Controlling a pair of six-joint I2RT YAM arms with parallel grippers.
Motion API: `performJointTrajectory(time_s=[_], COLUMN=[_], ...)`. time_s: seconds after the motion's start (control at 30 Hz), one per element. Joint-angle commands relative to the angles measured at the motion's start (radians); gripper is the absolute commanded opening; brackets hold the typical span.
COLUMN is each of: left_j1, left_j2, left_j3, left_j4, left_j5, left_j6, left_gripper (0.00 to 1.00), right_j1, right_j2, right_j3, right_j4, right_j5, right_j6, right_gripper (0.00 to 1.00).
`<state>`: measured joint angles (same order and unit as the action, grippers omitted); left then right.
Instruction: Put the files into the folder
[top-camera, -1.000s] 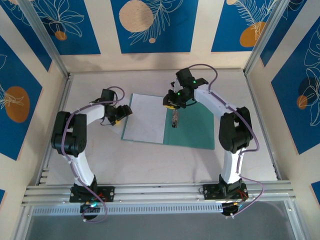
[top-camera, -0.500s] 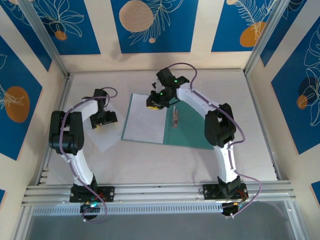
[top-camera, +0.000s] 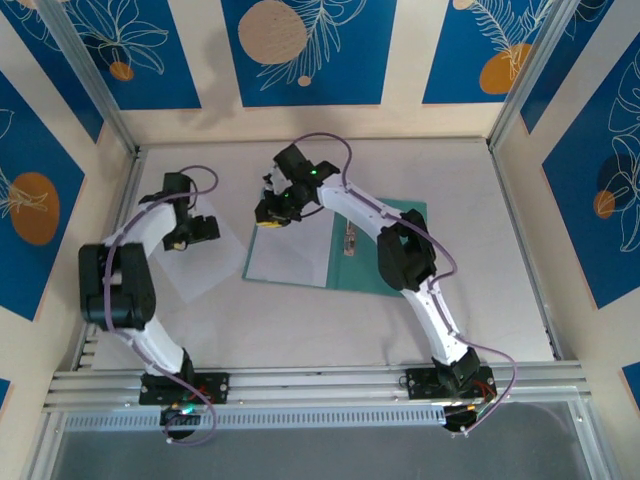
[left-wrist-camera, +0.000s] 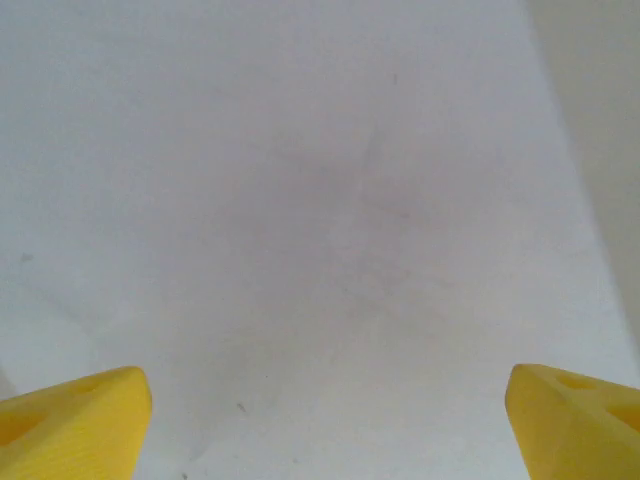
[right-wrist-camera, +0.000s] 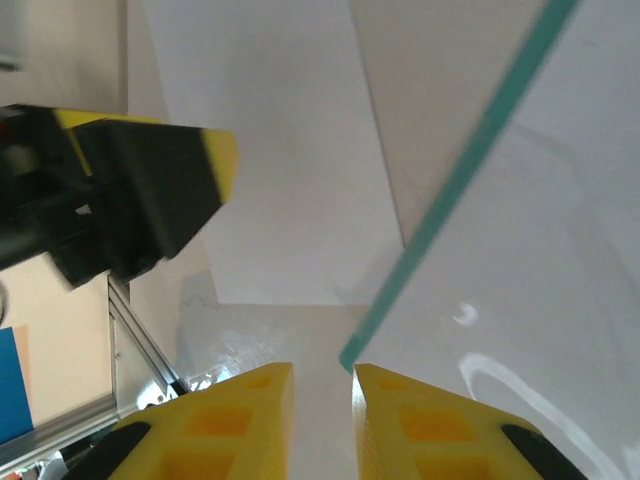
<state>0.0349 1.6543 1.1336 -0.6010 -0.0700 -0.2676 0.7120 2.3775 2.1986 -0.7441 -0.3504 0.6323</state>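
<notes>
Top external view: the folder (top-camera: 385, 262) lay open and flat near the middle of the table (top-camera: 300, 330), its bare teal leaf toward 3 o'clock and a small metal clip (top-camera: 350, 240) along the hinge. One white sheet, the filed sheet (top-camera: 290, 255), covered the leaf toward 9 o'clock. The second, the loose sheet (top-camera: 200, 268), lay askew on the table at 9 o'clock from the folder, close to its edge. The left gripper (top-camera: 190, 232) hung over the far part of that loose sheet. The right gripper (top-camera: 268, 218) reached across to the folder's far corner at 10 o'clock. Left wrist view: the left gripper (left-wrist-camera: 330, 420) stood wide open, its yellow tips at the two bottom corners, with nothing between them. Below it lay the white loose sheet (left-wrist-camera: 300, 200), with a strip of table (left-wrist-camera: 600, 100) at 2 o'clock. Right wrist view: the right gripper (right-wrist-camera: 322, 410) was narrow, with a thin slot between the tips and nothing visibly in it. The folder (right-wrist-camera: 455, 185) edge ran from 1 o'clock down to a corner just beyond the tips, with the filed sheet (right-wrist-camera: 540, 270) on it. The loose sheet (right-wrist-camera: 290, 170) lay at 12 o'clock under the left gripper (right-wrist-camera: 190, 170).
</notes>
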Motion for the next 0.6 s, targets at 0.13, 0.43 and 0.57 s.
performJointTrajectory(time_s=[0.13,0.43,0.57], left_j1=[0.145,0.269,0.283], left_j2=[-0.209,-0.200,-0.162], left_j3=[-0.267,-0.379,-0.394], left_j4=[0.242,0.325,0.365], left_j5=[0.081,0.277,0.337], left_j6=[-0.187,-0.246,-0.256], left_gripper=[0.94,1.00,1.00], right_j1=[0.070,0.104,0.109], right_j2=[0.182,0.338,0.359], right_j3=[0.238,0.360,0.357], right_j4=[0.032,0.060,0.055], right_j5=[-0.051,-0.014,0.009], right_j6=[-0.015,0.009,0.006], right_gripper=[0.25,0.26,0.26])
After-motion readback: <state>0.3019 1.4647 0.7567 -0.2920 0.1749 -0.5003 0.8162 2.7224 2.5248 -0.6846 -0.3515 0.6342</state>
